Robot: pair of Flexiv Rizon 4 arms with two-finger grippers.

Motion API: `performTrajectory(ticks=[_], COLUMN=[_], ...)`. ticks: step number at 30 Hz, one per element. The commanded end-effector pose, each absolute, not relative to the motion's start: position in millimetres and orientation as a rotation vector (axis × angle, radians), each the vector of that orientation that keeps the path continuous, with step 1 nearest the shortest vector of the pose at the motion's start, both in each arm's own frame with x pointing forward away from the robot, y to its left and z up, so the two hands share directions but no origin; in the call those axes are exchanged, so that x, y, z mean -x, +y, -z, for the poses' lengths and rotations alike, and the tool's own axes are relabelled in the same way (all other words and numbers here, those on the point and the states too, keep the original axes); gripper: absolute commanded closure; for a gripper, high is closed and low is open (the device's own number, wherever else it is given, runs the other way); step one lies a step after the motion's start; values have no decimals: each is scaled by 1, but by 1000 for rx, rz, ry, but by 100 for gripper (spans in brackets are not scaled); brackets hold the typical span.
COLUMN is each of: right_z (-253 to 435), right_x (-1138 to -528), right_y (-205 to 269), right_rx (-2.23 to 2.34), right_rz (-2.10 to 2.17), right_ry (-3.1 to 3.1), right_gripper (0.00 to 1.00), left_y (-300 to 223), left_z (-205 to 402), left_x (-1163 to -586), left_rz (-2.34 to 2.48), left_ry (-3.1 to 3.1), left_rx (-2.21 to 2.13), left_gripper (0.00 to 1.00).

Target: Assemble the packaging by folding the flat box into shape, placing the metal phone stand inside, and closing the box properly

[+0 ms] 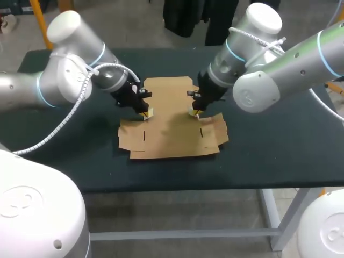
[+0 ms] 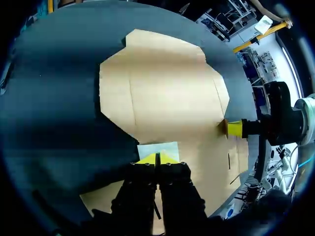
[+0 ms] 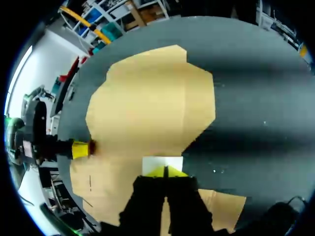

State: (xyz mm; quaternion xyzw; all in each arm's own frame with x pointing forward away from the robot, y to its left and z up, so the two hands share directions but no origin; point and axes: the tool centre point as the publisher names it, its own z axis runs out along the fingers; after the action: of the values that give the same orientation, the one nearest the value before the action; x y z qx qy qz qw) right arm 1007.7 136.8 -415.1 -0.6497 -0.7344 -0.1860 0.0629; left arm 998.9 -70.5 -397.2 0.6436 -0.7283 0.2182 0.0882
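A flat brown cardboard box (image 1: 172,129) lies unfolded in the middle of the dark table. My left gripper (image 1: 146,113) is shut, its yellow tips down at a small pale side flap (image 1: 150,112) on the box's left edge. My right gripper (image 1: 193,112) is also shut, tips at the matching flap on the right edge. In the left wrist view the shut left gripper (image 2: 157,158) touches the pale flap (image 2: 158,149) just ahead of it, with the box (image 2: 162,93) beyond. The right wrist view has the right gripper (image 3: 165,171) against its flap (image 3: 162,162).
The dark table (image 1: 269,145) has bare surface all around the cardboard. Slots are cut in the near panel (image 1: 144,135). Each wrist view catches the other arm's yellow tip across the box: the right gripper (image 2: 234,128), the left gripper (image 3: 81,149).
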Motion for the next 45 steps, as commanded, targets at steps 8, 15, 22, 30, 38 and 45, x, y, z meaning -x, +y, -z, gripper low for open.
performTrajectory(ticks=[8,15,22,30,38,45], right_z=[421,423,425,434,434,419], right_x=[-1008,-1008,-1005,-1005,-1005,-1004], right_y=[146,147,146,146,141,136], right_rx=[2043,2086,2119,2184,2204,2208], right_rz=[509,484,460,391,381,414], right_ry=[-2237,-2239,-2234,-2221,-2165,-2137], right_gripper=[100,100,100,100,100,100], left_y=[-78,-80,-83,-84,-83,-82], left_z=[401,404,409,417,414,405], left_x=[-1001,-1004,-1005,-1006,-1004,-1002], left_rz=[-631,-630,-619,-590,-564,-570], left_ry=[-2183,-2192,-2203,-2211,-2209,-2211], left_rx=[-1961,-1973,-1983,-2021,-2051,-2060], left_gripper=[100,100,100,100,100,100])
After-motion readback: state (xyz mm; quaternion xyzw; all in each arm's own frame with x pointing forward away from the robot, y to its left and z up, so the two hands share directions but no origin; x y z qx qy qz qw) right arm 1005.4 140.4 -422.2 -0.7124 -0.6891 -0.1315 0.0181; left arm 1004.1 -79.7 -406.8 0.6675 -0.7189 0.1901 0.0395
